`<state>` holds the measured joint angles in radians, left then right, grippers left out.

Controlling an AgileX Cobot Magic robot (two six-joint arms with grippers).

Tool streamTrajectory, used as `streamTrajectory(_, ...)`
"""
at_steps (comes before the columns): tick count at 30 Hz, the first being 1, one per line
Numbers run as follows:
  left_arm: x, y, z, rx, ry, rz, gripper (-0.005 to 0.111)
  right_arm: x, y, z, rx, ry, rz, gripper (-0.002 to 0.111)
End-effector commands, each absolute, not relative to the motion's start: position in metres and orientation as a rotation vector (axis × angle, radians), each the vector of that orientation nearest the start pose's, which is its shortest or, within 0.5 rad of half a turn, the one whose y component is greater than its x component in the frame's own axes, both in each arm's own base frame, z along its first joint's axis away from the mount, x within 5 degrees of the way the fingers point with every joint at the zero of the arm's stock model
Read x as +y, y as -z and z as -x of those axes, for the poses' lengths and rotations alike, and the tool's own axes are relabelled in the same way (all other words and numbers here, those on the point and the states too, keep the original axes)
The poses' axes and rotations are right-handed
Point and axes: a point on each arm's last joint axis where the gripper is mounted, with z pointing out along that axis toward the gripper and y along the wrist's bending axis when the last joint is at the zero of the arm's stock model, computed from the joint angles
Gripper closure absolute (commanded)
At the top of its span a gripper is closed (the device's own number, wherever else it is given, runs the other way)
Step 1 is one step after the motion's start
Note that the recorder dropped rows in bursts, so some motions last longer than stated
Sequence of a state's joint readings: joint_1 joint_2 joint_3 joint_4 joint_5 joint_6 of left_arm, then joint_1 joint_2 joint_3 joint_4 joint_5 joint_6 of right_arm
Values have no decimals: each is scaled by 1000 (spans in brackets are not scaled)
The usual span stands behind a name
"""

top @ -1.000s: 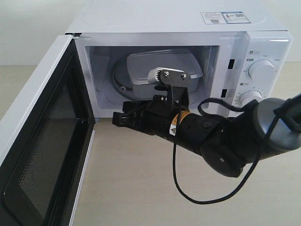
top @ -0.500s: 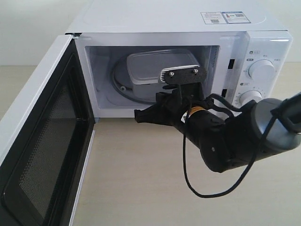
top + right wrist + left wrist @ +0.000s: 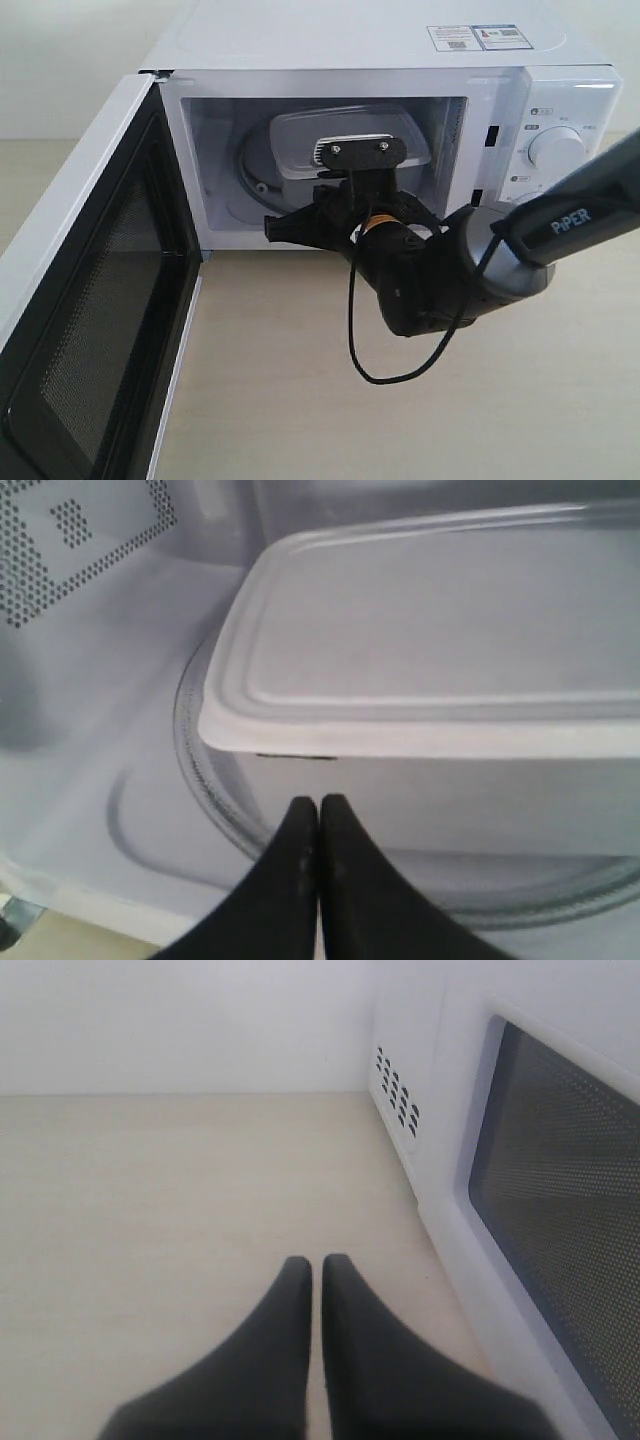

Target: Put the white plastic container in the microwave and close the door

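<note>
Beige tabletop is bearing the microwave, door hanging open left | white plastic container is sitting inside on turntable | only wrist view is showing my left gripper, right gripper pressed together

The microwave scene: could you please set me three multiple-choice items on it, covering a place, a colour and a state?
1. Where is the white plastic container? A. On the table B. Inside the microwave C. On top of it
2. What colour is the door's inner frame? A. Black B. Green C. Yellow
3. How is the right end effector? A. Open B. Shut, gripping nothing C. Shut on the container
1 B: it sits on the turntable in the cavity. 2 A: the frame shows black. 3 B: its fingers meet before the container's wall.
</note>
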<state>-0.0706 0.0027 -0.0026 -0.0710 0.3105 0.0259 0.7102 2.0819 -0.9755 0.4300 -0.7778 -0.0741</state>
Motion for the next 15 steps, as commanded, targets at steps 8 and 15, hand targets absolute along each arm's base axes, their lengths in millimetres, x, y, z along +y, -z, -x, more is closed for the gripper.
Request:
streamTrajectory(8, -6, -185, -54, 1791, 103, -33, 102, 239, -127, -358, 1868, -365, 173, 108)
streamTrajectory(15, -6, -185, -54, 1791, 103, -33, 102, 247, -116, -347, 1971, -371, 257, 108)
